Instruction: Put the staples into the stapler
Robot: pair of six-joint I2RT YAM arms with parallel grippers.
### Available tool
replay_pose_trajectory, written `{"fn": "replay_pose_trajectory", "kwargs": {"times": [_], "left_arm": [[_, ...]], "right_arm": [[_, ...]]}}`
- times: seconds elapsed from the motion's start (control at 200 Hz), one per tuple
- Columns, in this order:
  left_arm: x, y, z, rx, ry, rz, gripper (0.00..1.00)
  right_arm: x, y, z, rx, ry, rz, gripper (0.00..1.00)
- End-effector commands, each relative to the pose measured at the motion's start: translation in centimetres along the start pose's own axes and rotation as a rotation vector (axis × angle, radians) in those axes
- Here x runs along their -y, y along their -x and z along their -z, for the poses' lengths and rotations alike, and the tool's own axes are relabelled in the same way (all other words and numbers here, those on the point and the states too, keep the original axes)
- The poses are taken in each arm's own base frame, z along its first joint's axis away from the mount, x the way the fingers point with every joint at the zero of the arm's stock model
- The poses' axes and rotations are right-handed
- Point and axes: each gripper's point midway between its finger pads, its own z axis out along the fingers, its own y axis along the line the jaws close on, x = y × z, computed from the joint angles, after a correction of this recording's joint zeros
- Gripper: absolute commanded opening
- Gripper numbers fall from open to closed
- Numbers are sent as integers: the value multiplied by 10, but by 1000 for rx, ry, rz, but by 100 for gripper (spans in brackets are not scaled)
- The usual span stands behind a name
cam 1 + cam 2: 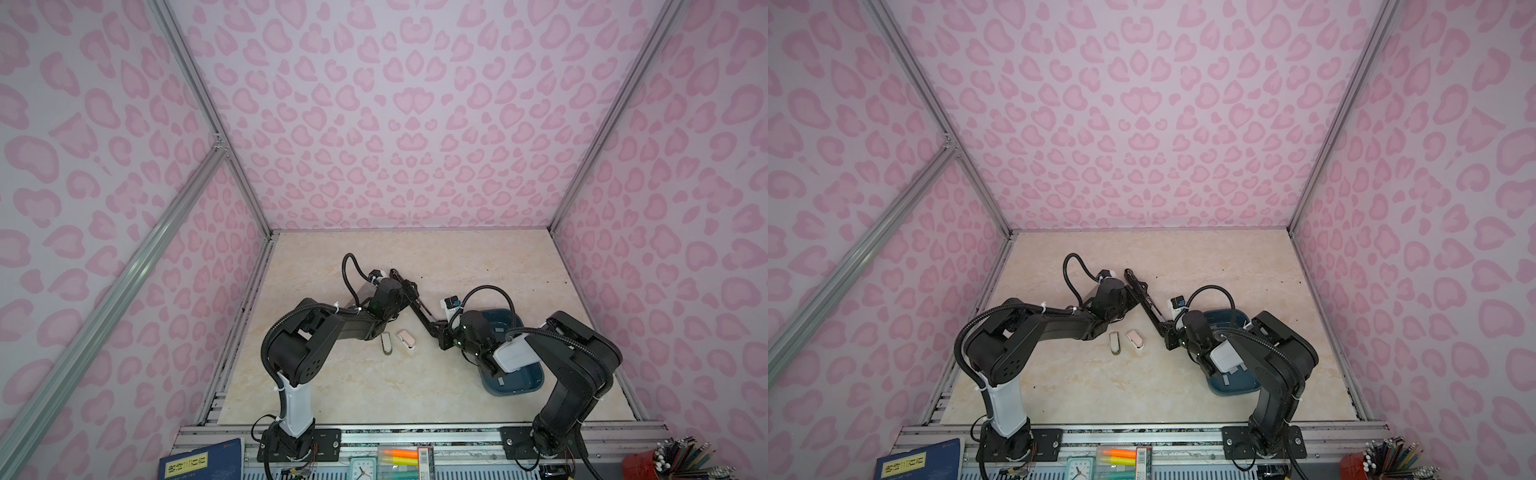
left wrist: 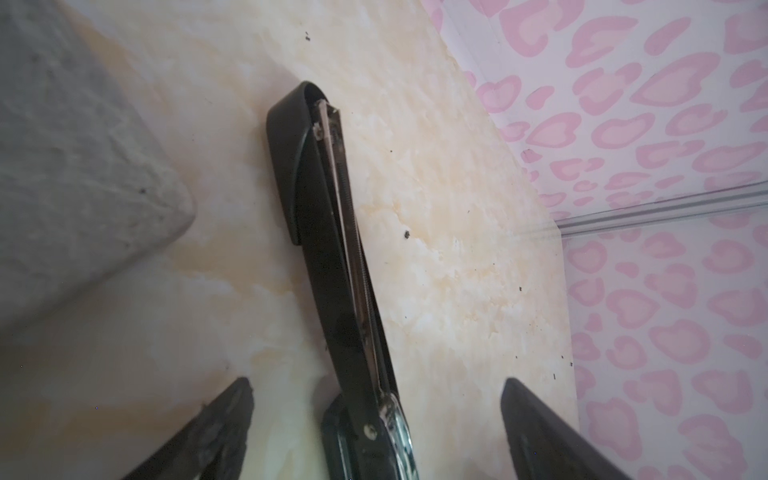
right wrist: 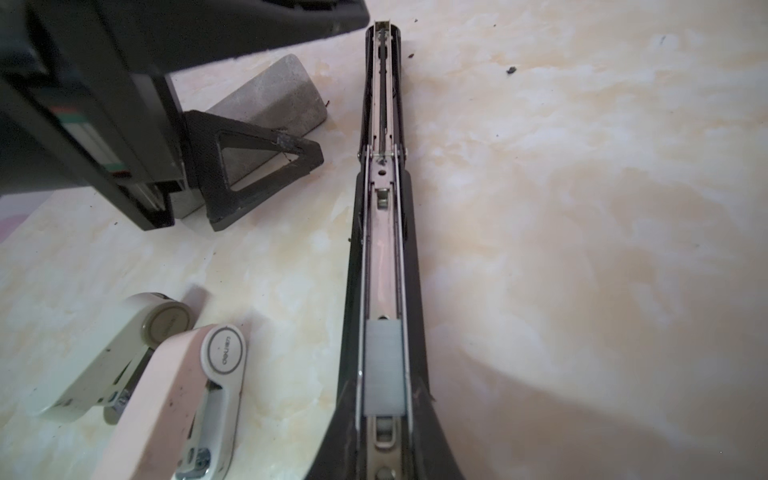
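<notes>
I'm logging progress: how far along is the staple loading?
Done: the black stapler lies hinged open, a staple strip seated in its channel. In hand: the right gripper clamps the stapler's base; the left gripper stands open astride the lid. Left: swing the lid shut.
</notes>
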Motion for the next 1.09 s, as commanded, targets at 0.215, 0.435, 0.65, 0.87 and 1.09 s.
{"fn": "replay_pose_trajectory", "kwargs": {"times": [0.215,0.435,0.65,0.87,1.09], "left_arm": [[9,4,-17,-50,-68,-38,91],[1,4,-23,-76,-44,-26,90],[-12,3,-36,-129,-25,39,84],[-26,7,-40,-155,0,110,84],[-29,6,-45,-183,-6,138,87]], "right_arm": [[-1,-17,1,-59,30,-38,12],[0,-15,5,-47,22,-35,12],[-1,-15,6,-44,26,-34,12],[-2,-12,9,-25,28,-27,11],[-4,-11,13,-13,40,-23,12]]}}
